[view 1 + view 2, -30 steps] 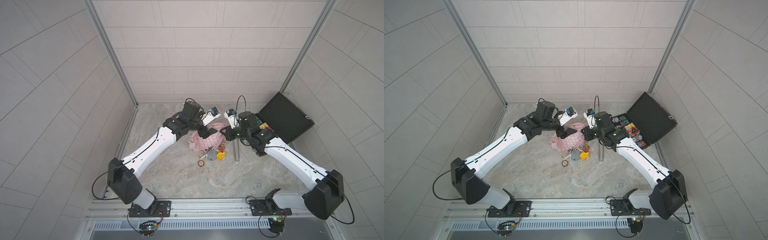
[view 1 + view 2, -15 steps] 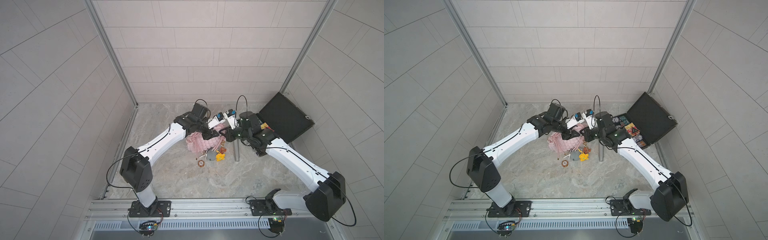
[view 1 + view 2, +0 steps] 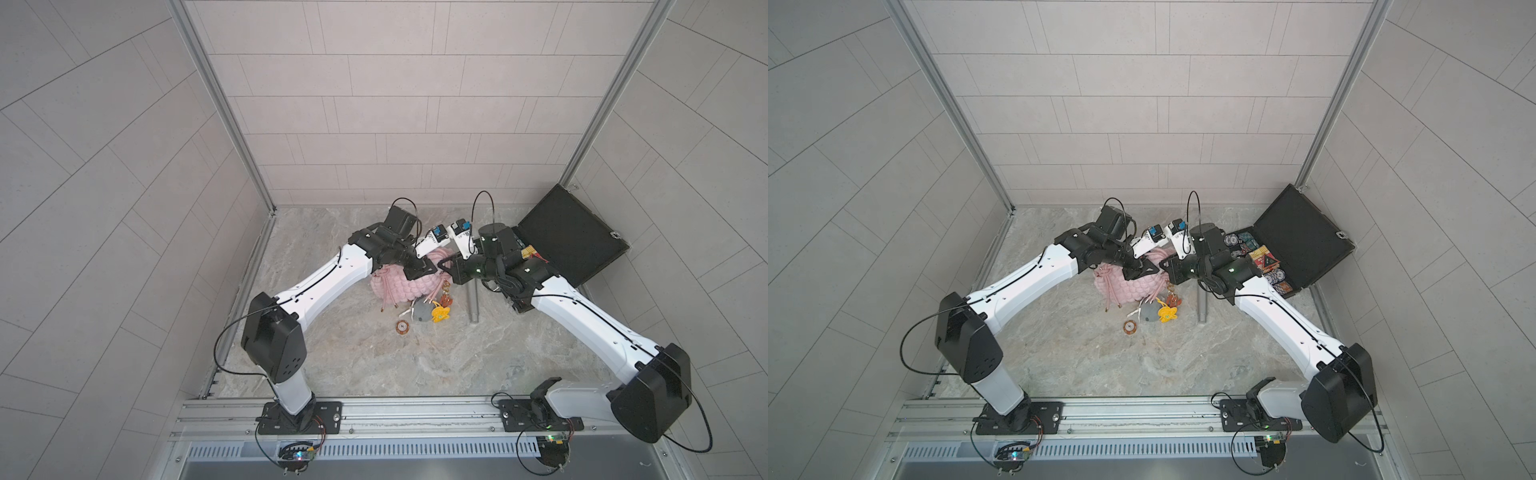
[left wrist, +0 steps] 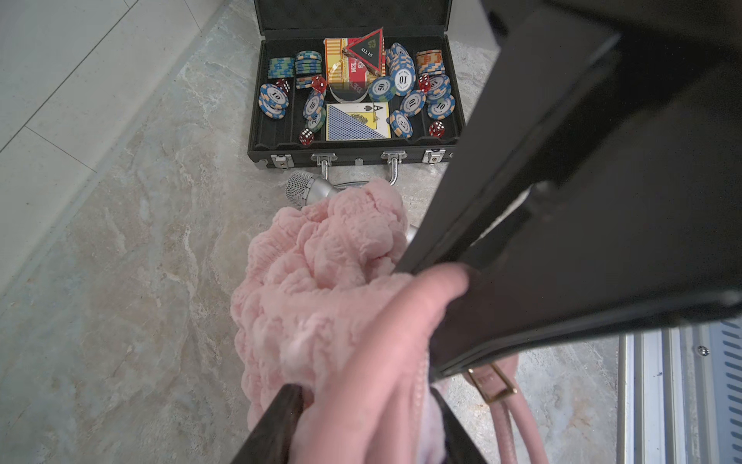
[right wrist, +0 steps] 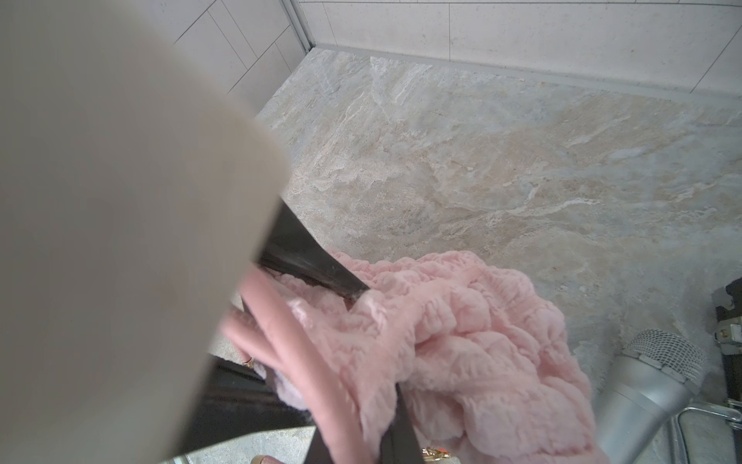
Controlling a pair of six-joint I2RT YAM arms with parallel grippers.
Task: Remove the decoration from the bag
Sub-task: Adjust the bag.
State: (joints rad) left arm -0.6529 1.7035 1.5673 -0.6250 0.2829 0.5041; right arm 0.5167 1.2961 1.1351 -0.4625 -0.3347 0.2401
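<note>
Marble desk [image 3: 415, 365]: left gripper [image 3: 422, 269] and right gripper [image 3: 442, 266] both clamp the bag [image 3: 399, 286]; pulling apart could tear fabric, leaving the decoration [image 3: 439, 313] attached.

Microphone [image 3: 472, 303] between bag [image 3: 400, 287] and case [image 3: 575, 237]

I have two arms. My left arm [image 3: 324, 282] and my right arm [image 3: 582, 316] wear long white shells with small dark holes along them, and the joints are black. Near each base there is a big black housing [image 3: 274, 349] with rounded corners. A thin black cable [image 3: 215, 352] makes a loop beside it. On each wrist sits a white camera mount [image 3: 436, 242] with a blue part. My left gripper [image 3: 419, 270] and my right gripper [image 3: 445, 266] are black. Each base is a black plate [image 3: 328, 420] with screws, on a grey metal rail [image 3: 415, 409]. A small green light [image 3: 1232, 269] shines on my right forearm.
</note>
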